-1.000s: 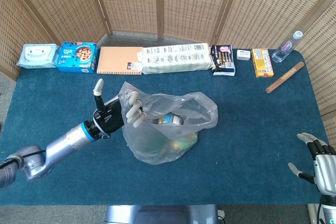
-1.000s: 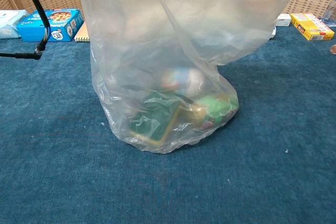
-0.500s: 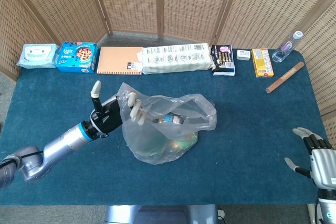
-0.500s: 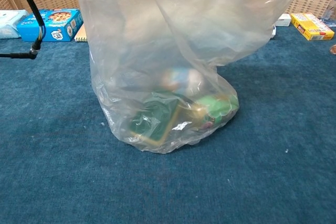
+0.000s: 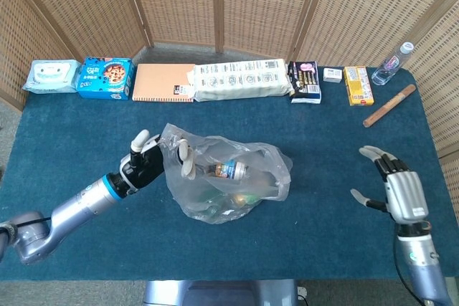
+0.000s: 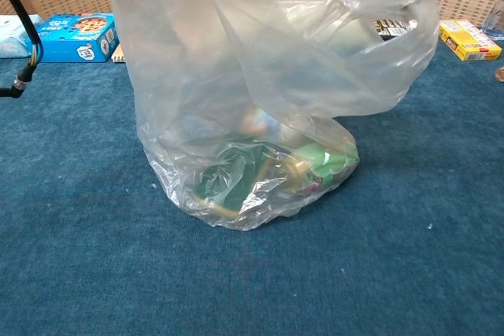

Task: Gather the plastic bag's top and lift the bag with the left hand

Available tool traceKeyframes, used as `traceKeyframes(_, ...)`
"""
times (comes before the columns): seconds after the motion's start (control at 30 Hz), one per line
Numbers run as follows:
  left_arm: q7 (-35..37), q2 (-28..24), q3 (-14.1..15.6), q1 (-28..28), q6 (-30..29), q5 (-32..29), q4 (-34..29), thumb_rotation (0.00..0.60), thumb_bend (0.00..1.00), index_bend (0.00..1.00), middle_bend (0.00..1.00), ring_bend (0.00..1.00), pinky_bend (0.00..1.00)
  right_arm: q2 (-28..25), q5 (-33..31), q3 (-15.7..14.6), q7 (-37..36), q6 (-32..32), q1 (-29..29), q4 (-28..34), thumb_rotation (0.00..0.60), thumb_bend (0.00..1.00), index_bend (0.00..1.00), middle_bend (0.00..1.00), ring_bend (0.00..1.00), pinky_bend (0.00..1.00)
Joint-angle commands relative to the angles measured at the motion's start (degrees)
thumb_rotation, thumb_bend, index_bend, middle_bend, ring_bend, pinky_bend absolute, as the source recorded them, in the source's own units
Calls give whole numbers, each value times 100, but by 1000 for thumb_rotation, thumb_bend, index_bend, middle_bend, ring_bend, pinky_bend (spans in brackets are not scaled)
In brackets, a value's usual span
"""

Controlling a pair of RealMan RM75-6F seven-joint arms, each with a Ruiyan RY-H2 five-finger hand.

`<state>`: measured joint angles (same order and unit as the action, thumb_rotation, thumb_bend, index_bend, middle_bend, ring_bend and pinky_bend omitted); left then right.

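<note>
A clear plastic bag (image 5: 233,188) stands mid-table, with a small bottle (image 5: 231,170) and green packets (image 6: 236,179) inside. My left hand (image 5: 147,161) is at the bag's upper left rim; its fingers (image 5: 183,160) curl over the plastic, gripping the edge, and its thumb sticks out apart from them. In the chest view the bag (image 6: 260,108) fills the middle, its left side held up and its right rim sagging; the hand itself is out of frame there. Far to the right, my right hand (image 5: 394,190) hovers apart from the bag with fingers spread, holding nothing.
Along the far table edge lie a wipes pack (image 5: 50,75), a blue cookie box (image 5: 106,78), an orange notebook (image 5: 163,82), a long white package (image 5: 242,79), a dark box (image 5: 304,82), a yellow box (image 5: 357,84), a water bottle (image 5: 392,64) and a brown stick (image 5: 389,105).
My left hand has turned at the bag's rim. The bag's top has sagged lower. My right hand has risen from the bottom right corner further into view.
</note>
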<state>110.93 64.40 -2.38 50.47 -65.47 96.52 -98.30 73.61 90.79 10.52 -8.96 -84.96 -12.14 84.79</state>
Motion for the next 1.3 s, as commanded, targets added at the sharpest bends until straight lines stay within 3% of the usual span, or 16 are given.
traceKeyframes(0.03, -213, -73, 16, -55, 71, -130, -166, 0, 152, 510, 563, 572, 474, 228, -68, 104, -30, 181, -219, -149, 569, 122, 192, 219, 256, 303)
traceKeyframes(0.4, -295, -43, -52, 5, 232, -214, -165, 0, 152, 510, 563, 571, 474, 799, -140, 97, -19, 431, -602, -485, 572, 119, 169, 209, 247, 298)
traceKeyframes(1.3, -510, 102, -238, 154, 444, -295, -134, 0, 153, 510, 564, 571, 463, 1297, -410, 131, -111, 932, -1220, -43, 570, 107, 163, 197, 240, 289)
